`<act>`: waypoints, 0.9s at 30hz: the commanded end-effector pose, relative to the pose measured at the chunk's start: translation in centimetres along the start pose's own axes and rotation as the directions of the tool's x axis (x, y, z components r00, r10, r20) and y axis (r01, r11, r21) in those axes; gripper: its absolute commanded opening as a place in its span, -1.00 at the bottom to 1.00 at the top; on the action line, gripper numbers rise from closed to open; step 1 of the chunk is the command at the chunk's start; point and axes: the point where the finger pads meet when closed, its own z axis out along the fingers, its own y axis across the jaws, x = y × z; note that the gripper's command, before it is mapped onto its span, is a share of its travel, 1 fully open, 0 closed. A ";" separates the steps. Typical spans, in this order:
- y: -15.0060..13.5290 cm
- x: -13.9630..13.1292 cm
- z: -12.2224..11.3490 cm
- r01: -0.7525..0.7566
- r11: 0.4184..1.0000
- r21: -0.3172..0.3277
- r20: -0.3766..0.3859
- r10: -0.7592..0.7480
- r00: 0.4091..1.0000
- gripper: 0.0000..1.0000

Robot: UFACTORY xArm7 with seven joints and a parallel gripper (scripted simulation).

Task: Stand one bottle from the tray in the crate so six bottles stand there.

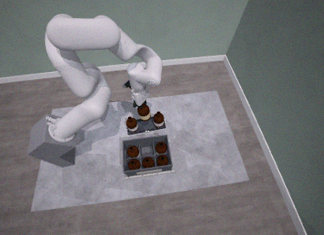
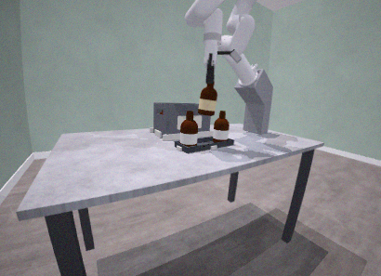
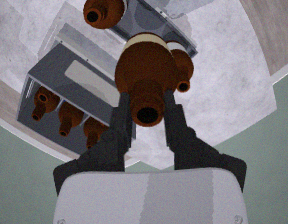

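My gripper [image 2: 210, 75] is shut on the neck of a brown bottle [image 2: 207, 100] with a cream label and holds it upright in the air above the dark tray [image 2: 203, 144]. The held bottle also shows in the overhead view [image 1: 144, 111] and in the wrist view [image 3: 148, 76]. Two more brown bottles [image 2: 189, 128] [image 2: 220, 126] stand upright on the tray. The grey crate [image 1: 147, 156] sits in front of the tray and holds several bottles. Its back middle cell [image 1: 147, 150] is empty.
The crate and tray rest on a grey table top [image 2: 139, 157]. The arm's base [image 1: 55, 143] stands at the table's left in the overhead view.
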 end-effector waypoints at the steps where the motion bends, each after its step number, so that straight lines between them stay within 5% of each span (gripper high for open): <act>1: 0.1 0.0 -0.5 0.000 1.000 -0.002 0.001 0.000 1.000 -1.00; 27: 0.1 0.0 -1.7 0.000 1.000 -0.002 0.001 0.000 1.000 -1.00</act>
